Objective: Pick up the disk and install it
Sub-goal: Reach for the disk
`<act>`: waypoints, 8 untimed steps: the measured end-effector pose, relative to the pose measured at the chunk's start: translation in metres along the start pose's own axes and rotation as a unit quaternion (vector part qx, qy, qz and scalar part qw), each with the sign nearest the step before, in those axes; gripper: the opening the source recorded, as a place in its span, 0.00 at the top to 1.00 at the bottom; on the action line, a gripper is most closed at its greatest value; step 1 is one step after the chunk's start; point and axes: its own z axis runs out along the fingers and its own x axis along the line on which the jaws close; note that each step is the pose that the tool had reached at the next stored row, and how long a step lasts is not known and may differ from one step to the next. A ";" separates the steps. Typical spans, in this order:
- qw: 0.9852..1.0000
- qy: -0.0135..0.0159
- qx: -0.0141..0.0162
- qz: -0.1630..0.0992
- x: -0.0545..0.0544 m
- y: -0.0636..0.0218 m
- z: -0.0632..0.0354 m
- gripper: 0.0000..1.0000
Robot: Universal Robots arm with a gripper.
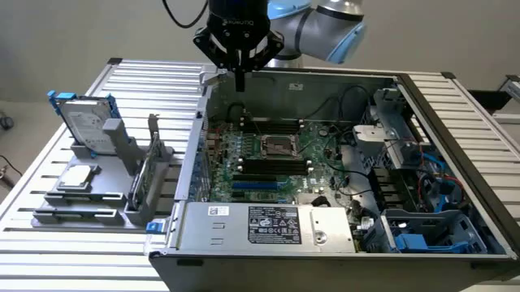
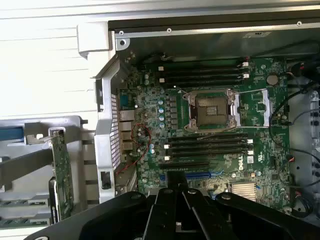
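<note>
The disk, a silver-grey drive with a white label in a bright blue carrier, stands upright in a grey holder on the exterior view's left. My gripper hangs well to the right of it, above the back left corner of the open computer case. Its two black fingers are pressed together with nothing between them. In the wrist view the gripper looks down over the motherboard, and a blue strip of the carrier shows beside the case.
A thin green circuit card stands in the same holder, and a small square silver chip lies flat on it. Inside the case are the CPU socket, cables and a blue drive bay at the front right. The table is slatted metal.
</note>
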 end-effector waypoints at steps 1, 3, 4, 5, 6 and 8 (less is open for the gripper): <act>1.000 0.000 0.000 0.000 0.000 0.0000 0.0000 0.89; 1.000 0.000 0.000 0.000 0.000 0.0000 0.0000 0.89; 1.000 0.000 0.000 0.000 0.000 0.0000 0.0000 0.89; 1.000 0.000 0.000 0.000 0.000 0.0000 0.0000 0.89; 1.000 0.000 0.000 0.000 0.000 0.0000 0.0000 0.89; 1.000 0.000 0.000 0.000 0.000 0.0000 0.0000 0.89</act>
